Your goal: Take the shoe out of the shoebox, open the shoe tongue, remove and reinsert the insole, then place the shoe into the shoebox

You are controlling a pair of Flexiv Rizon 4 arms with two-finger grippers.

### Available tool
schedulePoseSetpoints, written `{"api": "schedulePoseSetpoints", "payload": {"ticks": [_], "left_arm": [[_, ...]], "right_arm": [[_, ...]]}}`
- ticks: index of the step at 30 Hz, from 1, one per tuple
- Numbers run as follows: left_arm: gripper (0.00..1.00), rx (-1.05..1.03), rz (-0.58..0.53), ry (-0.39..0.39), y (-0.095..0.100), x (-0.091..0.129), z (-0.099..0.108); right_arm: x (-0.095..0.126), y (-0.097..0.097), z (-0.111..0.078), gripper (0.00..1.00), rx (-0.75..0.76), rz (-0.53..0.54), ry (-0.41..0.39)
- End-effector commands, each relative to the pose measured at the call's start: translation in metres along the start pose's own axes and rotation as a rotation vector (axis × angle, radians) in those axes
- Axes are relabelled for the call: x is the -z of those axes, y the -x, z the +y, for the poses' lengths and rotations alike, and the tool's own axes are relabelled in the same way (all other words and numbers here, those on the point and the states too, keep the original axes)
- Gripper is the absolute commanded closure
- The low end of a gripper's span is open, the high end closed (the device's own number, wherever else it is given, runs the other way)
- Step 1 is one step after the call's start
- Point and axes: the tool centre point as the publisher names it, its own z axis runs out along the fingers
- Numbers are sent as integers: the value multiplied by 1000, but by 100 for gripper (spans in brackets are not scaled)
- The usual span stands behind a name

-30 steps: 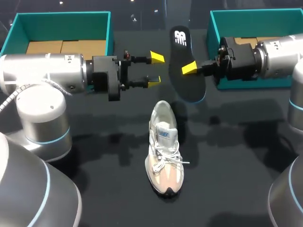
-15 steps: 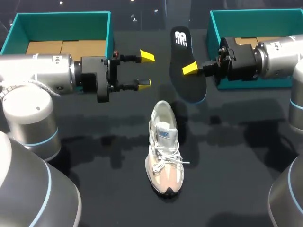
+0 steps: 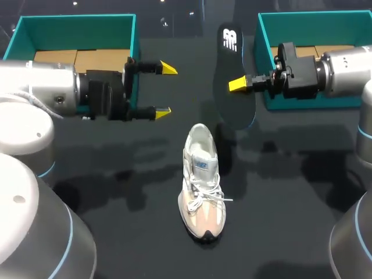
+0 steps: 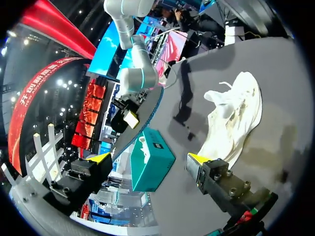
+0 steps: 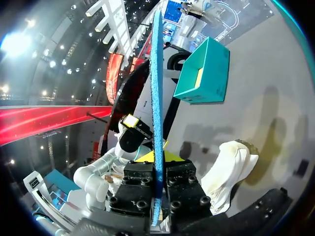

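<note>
while the right claw (image 3: 240, 85) pinches the insole (image 3: 232, 55) and the left claw (image 3: 165, 89) gapes empty — best slide it toe-first into the shoe (image 3: 200, 180).

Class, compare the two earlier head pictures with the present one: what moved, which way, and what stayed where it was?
The left tool, open, drew back toward its own side, away from the insole, and opened wider. The right tool, shut on the insole, carried it slightly toward the right. The shoe, the left shoebox and the right shoebox stayed where they were.
</note>
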Motion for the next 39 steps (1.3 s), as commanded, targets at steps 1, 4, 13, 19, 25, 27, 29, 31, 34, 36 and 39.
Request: {"api": "schedulePoseSetpoints", "payload": {"ticks": [1,4,13,19,25,27,29,31,34,36,39], "left_arm": [[0,439,411,189,-6,15,-9],[0,632,514,108,-8,19,-8],[0,632,514,108,-8,19,-8],[0,632,514,108,-8,19,-8],[0,827,761,100,-35,12,-9],[0,861,804,126,-45,12,-7],[0,901,836,139,-55,12,-4],[0,944,856,157,-65,12,-1],[0,975,880,165,-81,9,-1],[0,993,900,177,-92,5,-1],[0,1003,928,208,-108,-3,-5]], "right_arm": [[-9,15,15,100,17,20,-23],[-14,25,20,100,39,25,-28],[-20,40,21,100,71,46,-46],[-20,40,21,100,71,46,-46],[-26,46,19,100,113,58,-4],[-31,47,19,100,143,69,12],[-37,49,19,100,155,67,9],[-41,50,18,100,161,73,13],[-49,54,16,100,169,77,1],[-53,57,14,100,173,71,-3],[-57,63,10,100,175,68,-1]]}}
